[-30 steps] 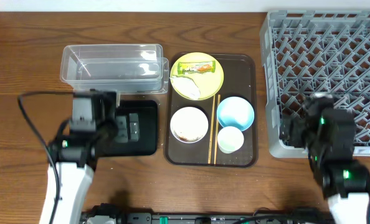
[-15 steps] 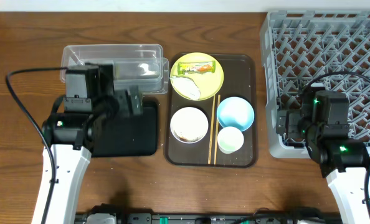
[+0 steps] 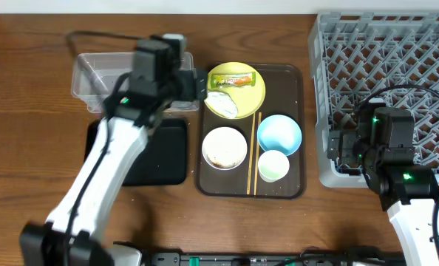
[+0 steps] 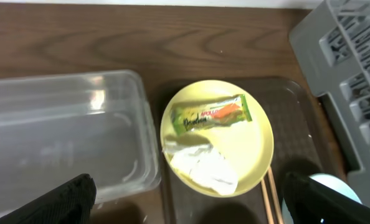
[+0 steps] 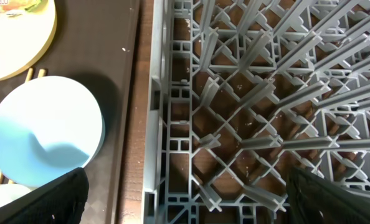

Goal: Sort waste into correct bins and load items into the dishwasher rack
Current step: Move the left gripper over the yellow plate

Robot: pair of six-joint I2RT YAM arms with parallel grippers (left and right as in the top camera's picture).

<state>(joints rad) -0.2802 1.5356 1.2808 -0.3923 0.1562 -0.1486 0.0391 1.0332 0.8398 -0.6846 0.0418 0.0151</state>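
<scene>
Wrapper [image 4: 213, 115], green and orange, lies on the yellow plate [image 4: 253, 146] beside a crumpled white tissue, at the far end of the brown tray [image 3: 293, 81]. The left gripper [image 4: 188, 202] hovers over the clear tub next to the plate, jaws spread wide and empty. The right gripper [image 5: 191, 199] hangs over the dishwasher rack [image 3: 386, 59] at its near left edge, jaws likewise wide apart, gripping nothing.

Overhead cam: fixed, straight down, far enough to take in whole table [image 3: 27, 74] w/ both arms. L wrist cam: closer, down on plate [image 4: 260, 146] & tub [image 4: 60, 137]. R wrist cam: closest, down on rack [image 5: 162, 93] edge & bowl [image 5: 45, 134]. Plate in all 3 views.
</scene>
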